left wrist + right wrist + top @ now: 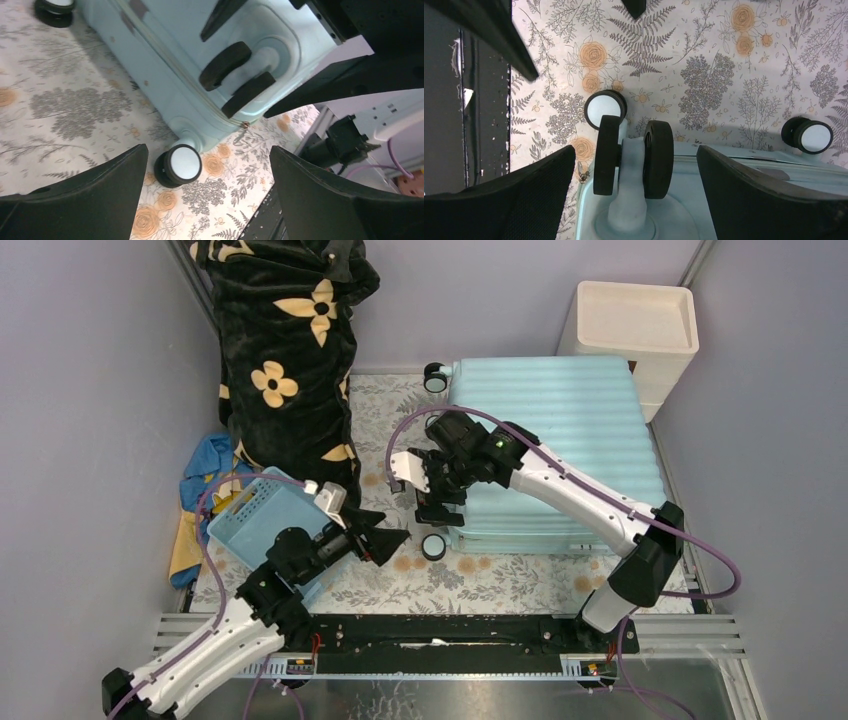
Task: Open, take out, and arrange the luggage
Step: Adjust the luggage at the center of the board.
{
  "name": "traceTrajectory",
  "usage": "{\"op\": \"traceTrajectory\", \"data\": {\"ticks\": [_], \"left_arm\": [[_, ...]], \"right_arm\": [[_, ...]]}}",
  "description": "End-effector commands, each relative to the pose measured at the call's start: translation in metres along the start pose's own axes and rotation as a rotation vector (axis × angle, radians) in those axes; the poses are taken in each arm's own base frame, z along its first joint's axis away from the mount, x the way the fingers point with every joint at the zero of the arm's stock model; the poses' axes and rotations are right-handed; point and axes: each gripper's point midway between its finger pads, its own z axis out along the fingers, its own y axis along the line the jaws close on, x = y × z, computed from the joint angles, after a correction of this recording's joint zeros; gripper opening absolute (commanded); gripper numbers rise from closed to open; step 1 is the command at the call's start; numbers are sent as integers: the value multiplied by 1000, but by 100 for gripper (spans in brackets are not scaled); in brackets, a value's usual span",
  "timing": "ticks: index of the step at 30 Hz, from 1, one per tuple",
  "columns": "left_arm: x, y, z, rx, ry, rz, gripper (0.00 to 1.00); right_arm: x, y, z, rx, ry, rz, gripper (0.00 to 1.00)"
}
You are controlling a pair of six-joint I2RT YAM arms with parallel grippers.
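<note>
Floral tabletop [400, 585]: wheeled end of luggage [570, 430] just beyond spread left tool [398, 538], under spread right tool [634, 150].

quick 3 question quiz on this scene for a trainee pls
1. True or false: the luggage lies shut on the floral cloth.
2. The right claw is: A open, with the luggage's twin wheel between its fingers; B shut on that wheel; C shut on nothing.
3. What stands behind the luggage, in the far right corner?

Key: 1 true. 2 A. 3 the cream drawer unit.
</note>
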Motion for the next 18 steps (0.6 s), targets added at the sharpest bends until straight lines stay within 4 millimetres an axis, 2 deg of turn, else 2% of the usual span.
{"op": "traceTrajectory", "data": {"ticks": [1,5,11,15,18], "left_arm": [[-2,-37,9,226,-31,14,99],[14,-53,10,370,-18,-26,99],[30,-55,11,410,17,-23,96],[39,-60,12,450,17,-7,94],[50,-58,17,455,31,3,90]], "right_arm": [[0,-6,5,59,44,-9,96],[2,-6,7,65,55,-3,82],[-1,-1,7,46,34,-7,52],[-13,2,0,36,-15,-15,30],[-26,2,-10,48,-65,-16,22]]}}
